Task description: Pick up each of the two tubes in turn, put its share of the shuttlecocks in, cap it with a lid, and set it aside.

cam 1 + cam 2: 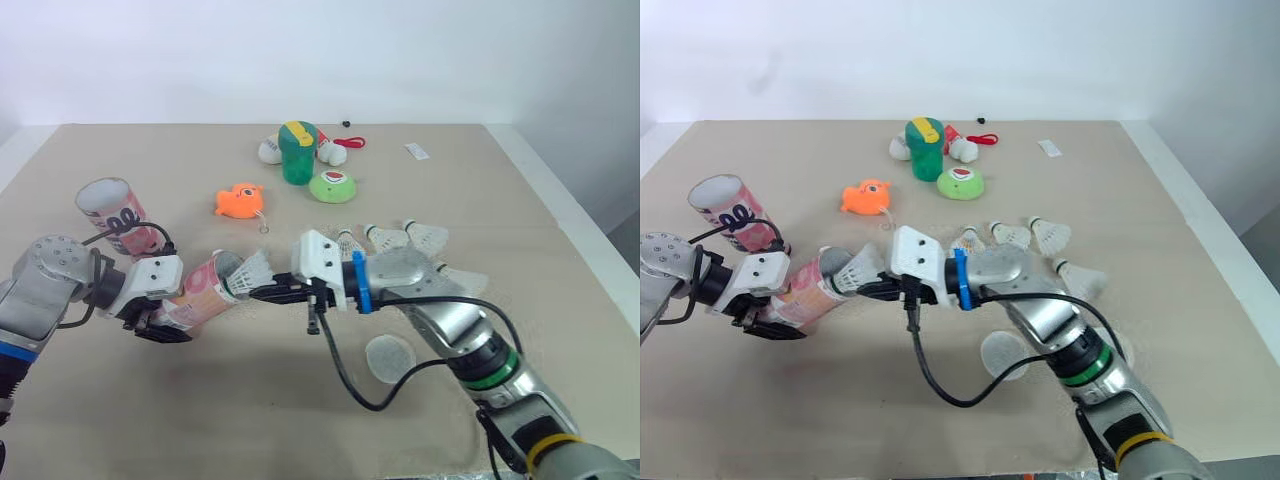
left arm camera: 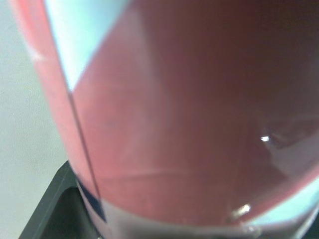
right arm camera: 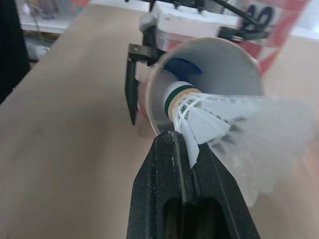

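The right arm reaches in nearest the camera, from the lower right, across the table (image 1: 300, 430).

Farthest left, the second tube (image 1: 125, 222) waits on the table. I cannot tell whether it stands or leans. Beside it, the left gripper (image 1: 175, 310) is clamped around the red tube (image 1: 205, 290), holding it tilted, with its open mouth raised and facing the other arm.

At that mouth sits the shuttlecock (image 3: 224, 124). Its cork is just inside the rim and its feather skirt is wholly outside. The right gripper (image 3: 175, 142) has its fingers pressed together on the edge of the skirt.

The main risk is in that pinch. Gripped off-centre, the shuttlecock may tilt as it goes in. The feathers may then catch the rim and buckle, or the cork may jam against the wall.

Letting go too soon is another risk. Even with the tube's mouth raised, a shallow shuttlecock could slide back out. A hard push could also shove the tube through the left gripper's grasp.

To the right, the lid (image 1: 390, 355) lies flat just beside the arm's cable and could be dragged. Four loose shuttlecocks (image 1: 425, 237) lie beyond it.
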`<action>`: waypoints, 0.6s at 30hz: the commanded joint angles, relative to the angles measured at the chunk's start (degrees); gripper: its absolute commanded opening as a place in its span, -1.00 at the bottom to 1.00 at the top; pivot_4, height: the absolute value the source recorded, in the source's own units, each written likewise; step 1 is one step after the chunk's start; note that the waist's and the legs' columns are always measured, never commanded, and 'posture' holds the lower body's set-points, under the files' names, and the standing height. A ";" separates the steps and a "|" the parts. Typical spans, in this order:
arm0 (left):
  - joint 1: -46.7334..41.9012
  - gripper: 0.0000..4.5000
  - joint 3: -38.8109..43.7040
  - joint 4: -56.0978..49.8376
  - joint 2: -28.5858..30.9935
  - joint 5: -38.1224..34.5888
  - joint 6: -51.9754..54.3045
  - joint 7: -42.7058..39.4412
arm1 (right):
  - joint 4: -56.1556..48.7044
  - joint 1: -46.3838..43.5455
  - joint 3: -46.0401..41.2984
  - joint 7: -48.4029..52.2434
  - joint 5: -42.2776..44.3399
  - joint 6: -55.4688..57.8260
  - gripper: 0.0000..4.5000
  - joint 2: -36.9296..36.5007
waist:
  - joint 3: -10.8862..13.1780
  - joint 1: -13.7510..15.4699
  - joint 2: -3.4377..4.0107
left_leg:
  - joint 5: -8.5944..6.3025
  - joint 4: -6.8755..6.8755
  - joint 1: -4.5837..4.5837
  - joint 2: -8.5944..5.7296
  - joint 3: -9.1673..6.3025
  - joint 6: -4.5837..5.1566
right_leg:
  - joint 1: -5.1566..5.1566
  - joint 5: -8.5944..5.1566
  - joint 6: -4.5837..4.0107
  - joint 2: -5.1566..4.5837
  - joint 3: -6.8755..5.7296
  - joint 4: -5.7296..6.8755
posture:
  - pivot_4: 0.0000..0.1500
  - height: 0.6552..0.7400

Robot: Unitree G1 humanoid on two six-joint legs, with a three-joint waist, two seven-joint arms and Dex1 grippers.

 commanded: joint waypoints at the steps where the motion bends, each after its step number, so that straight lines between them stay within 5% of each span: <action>1: 1.22 0.42 0.98 -1.87 0.27 -0.22 0.54 0.44 | -1.12 -0.53 -2.58 -0.13 2.73 -0.02 -0.69 3.74 | -0.01 0.08 -0.02 | 0.00 0.02 0.01 0.00 -0.04 0.00 | 0.01 -0.04 -0.02 -0.01 -0.05 0.06 | 1.00 1.00; 10: 4.68 0.42 2.86 -4.68 0.73 -0.89 2.13 2.04 | -14.48 15.15 -13.07 -11.80 4.82 3.97 0.98 3.42 | -0.02 0.13 -0.04 | 0.01 0.03 0.08 -0.04 -0.15 -0.03 | 0.02 -0.26 -0.13 -0.07 -0.15 0.38 | 1.00 1.00; 18: 5.49 0.42 3.30 -4.76 0.63 -0.82 2.11 2.39 | -15.06 27.06 -14.38 -26.85 -5.05 8.05 0.99 1.98 | -0.02 -0.03 -0.02 | 0.02 0.01 0.19 -0.05 -0.14 -0.05 | 0.01 -0.28 -0.23 -0.04 -0.15 0.48 | 1.00 1.00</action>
